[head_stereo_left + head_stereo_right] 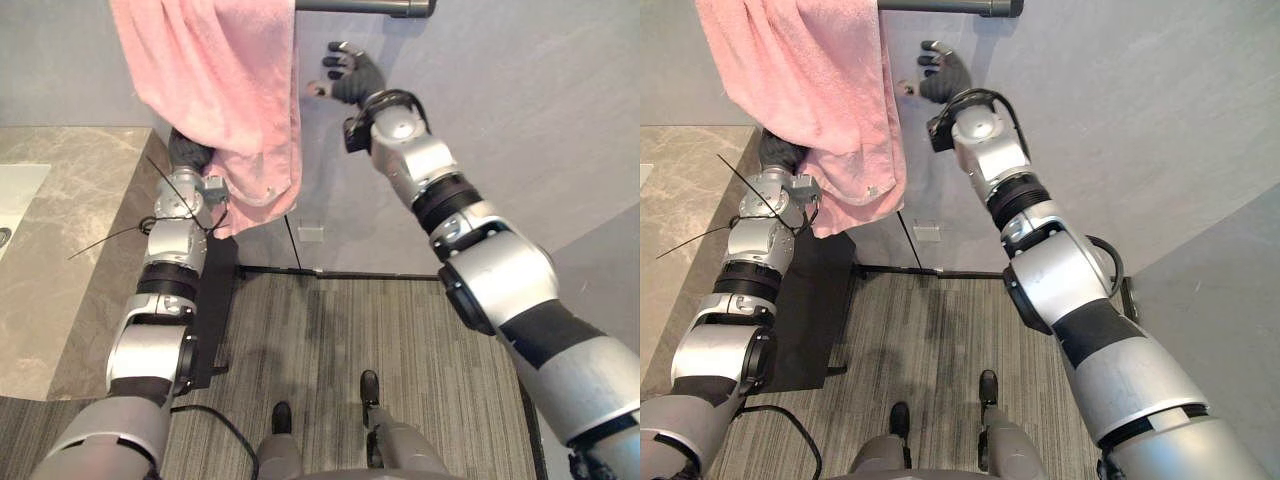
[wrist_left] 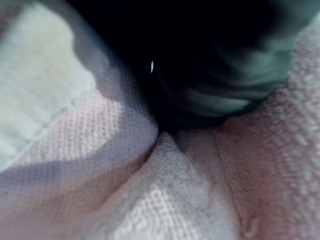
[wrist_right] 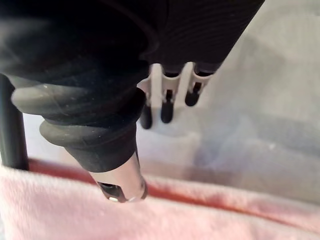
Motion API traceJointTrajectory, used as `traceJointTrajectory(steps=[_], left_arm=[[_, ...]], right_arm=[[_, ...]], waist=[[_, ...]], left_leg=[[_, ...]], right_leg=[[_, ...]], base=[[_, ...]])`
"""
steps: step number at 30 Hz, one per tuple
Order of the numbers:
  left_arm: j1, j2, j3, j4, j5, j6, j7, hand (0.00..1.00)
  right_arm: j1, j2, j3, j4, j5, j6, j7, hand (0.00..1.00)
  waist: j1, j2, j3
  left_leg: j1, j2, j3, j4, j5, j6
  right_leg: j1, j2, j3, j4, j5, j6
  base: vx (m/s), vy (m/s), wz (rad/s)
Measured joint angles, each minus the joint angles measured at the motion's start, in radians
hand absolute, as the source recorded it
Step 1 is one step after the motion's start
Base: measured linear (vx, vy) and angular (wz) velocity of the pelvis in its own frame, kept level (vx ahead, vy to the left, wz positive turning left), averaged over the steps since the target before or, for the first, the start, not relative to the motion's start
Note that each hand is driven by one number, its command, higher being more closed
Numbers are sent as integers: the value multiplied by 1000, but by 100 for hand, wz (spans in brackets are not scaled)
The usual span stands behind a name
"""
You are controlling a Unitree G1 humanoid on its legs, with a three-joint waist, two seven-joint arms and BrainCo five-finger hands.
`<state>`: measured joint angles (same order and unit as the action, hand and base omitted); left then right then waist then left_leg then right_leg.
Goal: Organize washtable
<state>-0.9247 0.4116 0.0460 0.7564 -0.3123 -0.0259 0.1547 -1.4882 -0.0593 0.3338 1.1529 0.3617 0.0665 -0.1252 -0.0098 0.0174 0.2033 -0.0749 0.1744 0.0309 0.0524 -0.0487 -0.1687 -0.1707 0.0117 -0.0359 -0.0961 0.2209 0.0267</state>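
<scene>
Two head views, one scene: a pink towel hangs over a dark bar at 12 o'clock, with its lower edge bunched toward 10 o'clock. Left hand reaches up from 8 o'clock and is buried under the folds; whether it grips the cloth cannot be told. Right hand is raised at 1 o'clock against the grey wall, just beside the towel's free edge and below the bar. Marble washtable lies at 9 o'clock, its sink at the frame edge

Left wrist view: towel weave lies close against the lens, beside a dark blurred shape that cannot be identified

Right wrist view: fingers are extended and relaxed toward the wall, the thumb just above the towel's upper fold, and the hand holds nothing

Risks, as judged: the towel hangs bunched, so a tug or upward push from the left hand could slide it off the bar to the floor. The right hand, close to wall and bar, could strike either while moving to steady the cloth
</scene>
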Motion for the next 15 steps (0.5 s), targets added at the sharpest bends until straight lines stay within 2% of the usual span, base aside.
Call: traceJointTrajectory(steps=[4,6,11,15], left_arm=[[-36,-50,0,28,0,0,0,100],[-41,-66,0,35,0,0,0,100],[-50,-109,1,35,0,-1,2,100],[-64,-112,-3,35,0,-1,1,100]], right_arm=[[1,41,49,10,0,0,16,0],[0,57,67,10,0,0,21,0],[0,62,56,9,3,0,13,0],[-2,60,17,9,19,0,8,0]], waist=[[6,-3,2],[9,-12,4],[19,-59,19],[25,-76,28]], left_leg=[[3,1,-2,1,0,0],[8,1,-2,2,0,0],[6,1,-4,2,0,0],[4,1,-5,2,1,0]], right_leg=[[4,1,-1,0,0,0],[8,2,0,0,0,0],[9,1,0,0,0,0],[8,0,-4,0,-2,2]], base=[[-11,34,2],[-24,42,-2],[-37,40,1],[-15,38,3]])
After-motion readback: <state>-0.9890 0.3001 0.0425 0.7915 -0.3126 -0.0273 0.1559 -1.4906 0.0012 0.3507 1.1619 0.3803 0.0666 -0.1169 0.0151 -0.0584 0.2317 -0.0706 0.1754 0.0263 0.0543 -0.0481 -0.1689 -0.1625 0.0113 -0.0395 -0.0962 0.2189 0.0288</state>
